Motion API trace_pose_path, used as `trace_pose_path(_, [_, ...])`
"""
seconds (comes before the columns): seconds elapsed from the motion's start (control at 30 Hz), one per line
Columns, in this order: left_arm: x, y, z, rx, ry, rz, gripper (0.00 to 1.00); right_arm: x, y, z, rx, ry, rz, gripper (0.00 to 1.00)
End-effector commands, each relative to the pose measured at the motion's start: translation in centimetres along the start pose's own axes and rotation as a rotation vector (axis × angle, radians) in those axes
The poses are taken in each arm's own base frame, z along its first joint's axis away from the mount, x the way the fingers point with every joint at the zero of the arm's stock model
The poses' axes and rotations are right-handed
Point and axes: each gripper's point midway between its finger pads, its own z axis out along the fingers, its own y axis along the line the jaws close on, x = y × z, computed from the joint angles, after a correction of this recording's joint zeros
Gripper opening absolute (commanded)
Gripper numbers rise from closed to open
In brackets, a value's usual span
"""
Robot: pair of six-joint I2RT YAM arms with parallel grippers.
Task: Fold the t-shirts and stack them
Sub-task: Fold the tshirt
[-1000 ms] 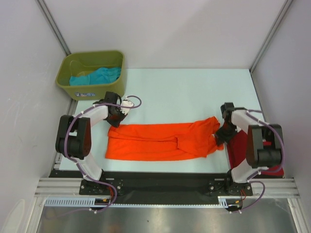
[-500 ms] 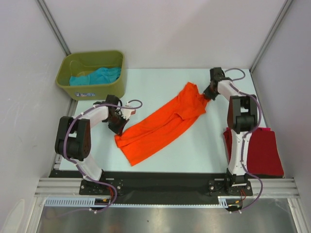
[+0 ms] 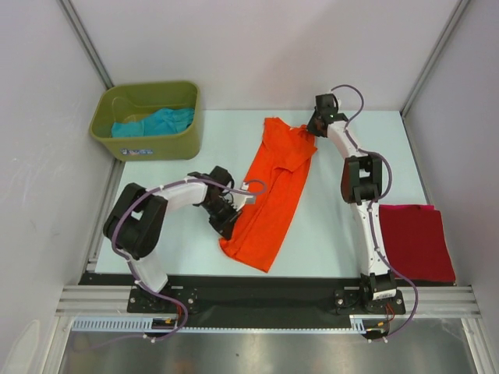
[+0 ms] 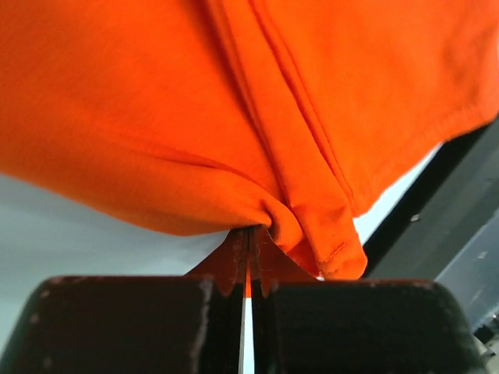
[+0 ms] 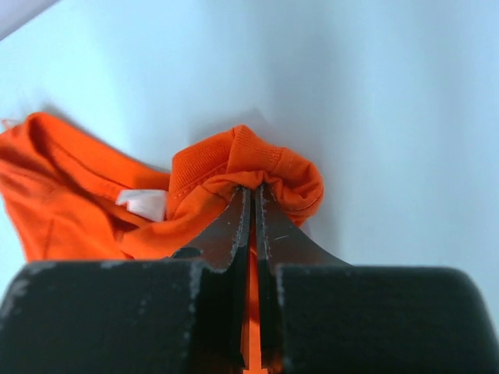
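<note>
- Orange t-shirt (image 3: 274, 187) lies stretched diagonally across frame centre, apparently held taut to flatten it before a fold.
- Left gripper (image 3: 228, 224) pinches its lower hem; right gripper (image 3: 313, 130) pinches the collar, upper right.

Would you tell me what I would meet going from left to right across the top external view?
Olive-green plastic bin → bright orange cloth t-shirt → folded dark red cloth t-shirt.
</note>
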Motion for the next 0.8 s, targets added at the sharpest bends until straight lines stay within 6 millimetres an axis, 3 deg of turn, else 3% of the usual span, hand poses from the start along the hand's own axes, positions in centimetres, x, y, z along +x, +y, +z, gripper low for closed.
trace_pose_path(0.0, [-0.7,-3.6,1.5,0.126,-0.014,-0.035,0.0,-2.3,2.2,0.3,-0.071,-0.098,-0.114,0.0])
trace_pose_path(0.2, [-4.8,-6.7,3.0,0.182,-0.113,0.0,0.01,-4.1,2.0,0.3,-0.066,-0.162,-0.224,0.0])
trace_pose_path(0.37, [-4.6,-7.6,3.6,0.185,-0.107,0.0,0.02,-7.4,2.2,-0.9,-0.077,-0.25,-0.236,0.02])
trace_pose_path(0.47, [-4.7,-8.0,3.9,0.182,-0.099,0.009,0.07,-7.9,3.4,-1.2,-0.129,-0.271,-0.244,0.16])
trace_pose_path(0.57, [-4.7,-8.2,3.5,0.169,-0.091,0.009,0.24,-8.6,4.6,-1.7,-0.184,-0.292,-0.241,0.3])
trace_pose_path(0.7, [-3.9,-8.3,1.8,0.133,-0.065,0.041,0.44,-10.8,5.5,-4.3,-0.191,-0.341,-0.241,0.48])
trace_pose_path(0.77, [-3.5,-8.4,0.1,0.101,-0.07,0.059,0.47,-12.5,5.5,-6.2,-0.182,-0.37,-0.227,0.52])
